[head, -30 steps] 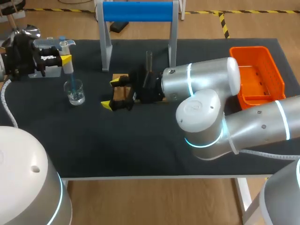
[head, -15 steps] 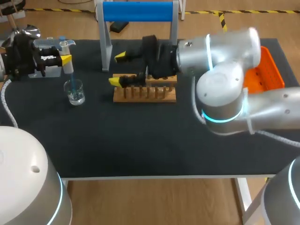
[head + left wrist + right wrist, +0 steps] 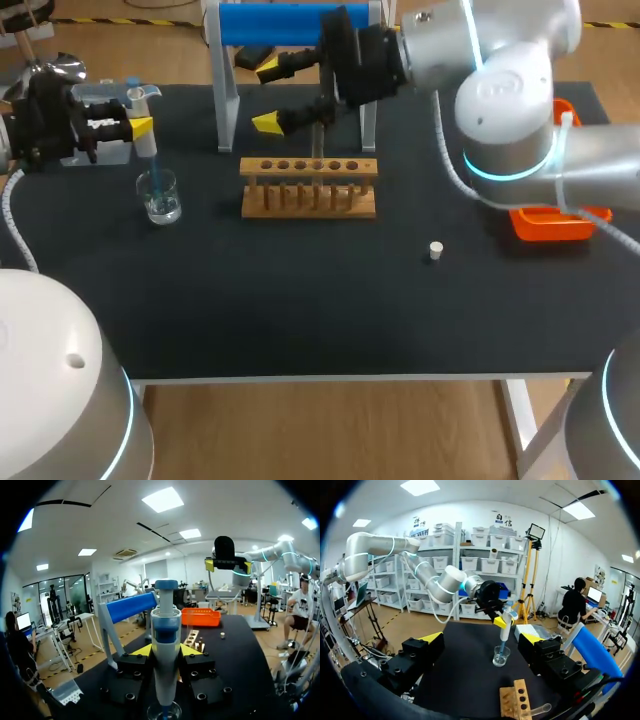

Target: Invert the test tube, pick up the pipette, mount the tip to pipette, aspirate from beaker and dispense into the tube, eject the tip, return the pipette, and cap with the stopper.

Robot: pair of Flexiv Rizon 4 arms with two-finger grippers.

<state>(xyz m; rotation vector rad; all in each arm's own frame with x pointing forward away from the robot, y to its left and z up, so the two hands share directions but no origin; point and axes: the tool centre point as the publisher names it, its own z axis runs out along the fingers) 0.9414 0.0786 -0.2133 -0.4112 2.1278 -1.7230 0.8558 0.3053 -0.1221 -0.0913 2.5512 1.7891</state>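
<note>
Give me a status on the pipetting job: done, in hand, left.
Done, apparently: test tube stands in the rack; pipette picked up, tip mounted. In hand: left gripper holds it, tip in the beaker. Left: dispensing, ejecting, returning, capping; stopper lies loose, right gripper open.

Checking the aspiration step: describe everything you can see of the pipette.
The pipette stands upright, clamped from both sides by the left gripper. Its body looks like pale grey plastic, with a blue band and a blue plunger cap on top. It narrows downward to a translucent blue tip that reaches into the glass beaker near the table's left end.
</note>
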